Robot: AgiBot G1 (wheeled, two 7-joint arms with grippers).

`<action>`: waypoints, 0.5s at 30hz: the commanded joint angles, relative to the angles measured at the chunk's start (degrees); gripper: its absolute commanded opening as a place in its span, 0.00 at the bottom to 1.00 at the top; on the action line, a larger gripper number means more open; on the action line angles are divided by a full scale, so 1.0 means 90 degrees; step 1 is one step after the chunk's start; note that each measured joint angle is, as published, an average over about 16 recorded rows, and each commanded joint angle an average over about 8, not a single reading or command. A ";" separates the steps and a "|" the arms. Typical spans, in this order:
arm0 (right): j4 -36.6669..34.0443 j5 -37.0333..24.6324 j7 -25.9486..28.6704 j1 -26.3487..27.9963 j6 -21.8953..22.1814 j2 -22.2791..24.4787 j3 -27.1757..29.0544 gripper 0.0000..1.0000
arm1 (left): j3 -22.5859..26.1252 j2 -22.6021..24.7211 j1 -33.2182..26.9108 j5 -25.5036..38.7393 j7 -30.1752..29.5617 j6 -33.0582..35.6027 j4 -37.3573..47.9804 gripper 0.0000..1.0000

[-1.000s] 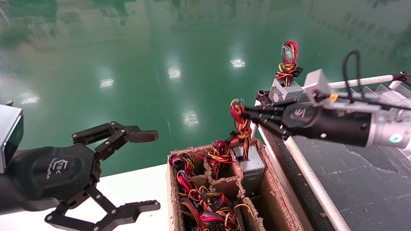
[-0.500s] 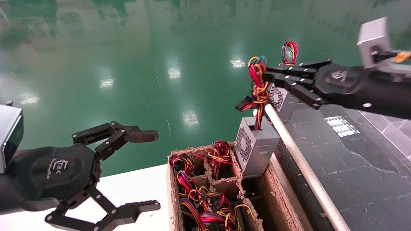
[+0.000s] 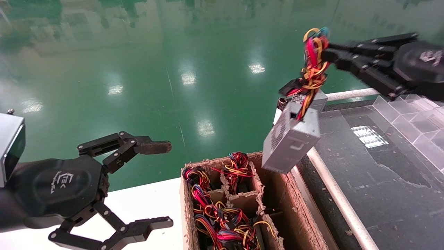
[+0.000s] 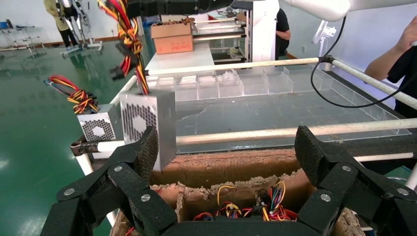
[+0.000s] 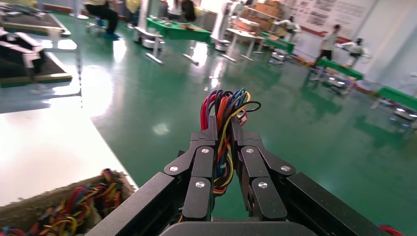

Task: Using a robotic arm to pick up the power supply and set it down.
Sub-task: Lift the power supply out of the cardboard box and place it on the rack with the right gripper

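The power supply (image 3: 291, 140), a silver-grey metal box, hangs tilted in the air above the far right corner of the cardboard box (image 3: 301, 222). Its knotted red, yellow and black wires (image 3: 314, 66) run up from it, and a black plug (image 3: 289, 86) sticks out to the side. My right gripper (image 3: 326, 53) is shut on the top of that wire bundle; the right wrist view shows the wires (image 5: 223, 113) pinched between its black fingers (image 5: 204, 162). The left wrist view shows the same power supply (image 4: 147, 123) dangling over the box. My left gripper (image 3: 163, 184) is parked open at the lower left.
The cardboard box has dividers and holds several wire bundles (image 3: 222, 215). Beside it lies a dark conveyor surface (image 3: 381, 180) with a white rail (image 3: 336, 198) and clear plastic trays (image 3: 416, 118). Another silver supply (image 4: 98, 129) stands at the conveyor's far corner. A white table (image 3: 145, 205) lies under the left arm.
My right gripper rose and moved right, pulling the power supply by its wires out of the box's far right cell; it now hangs free and tilted. The left arm has not moved.
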 commanded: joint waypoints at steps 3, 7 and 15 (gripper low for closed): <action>0.0184 0.0059 0.0040 -0.0101 0.0185 0.0224 0.0081 0.00 | 0.0001 0.0000 0.0000 -0.0001 0.0000 0.0000 0.0000 1.00; 0.0248 0.0058 0.0035 -0.0211 0.0363 0.0451 0.0145 0.00 | 0.0002 -0.0001 0.0000 -0.0001 0.0001 -0.0001 0.0000 1.00; 0.0123 -0.0019 -0.0117 -0.0340 0.0730 0.0889 0.0261 0.00 | 0.0004 -0.0002 -0.0001 -0.0003 0.0002 -0.0002 0.0000 1.00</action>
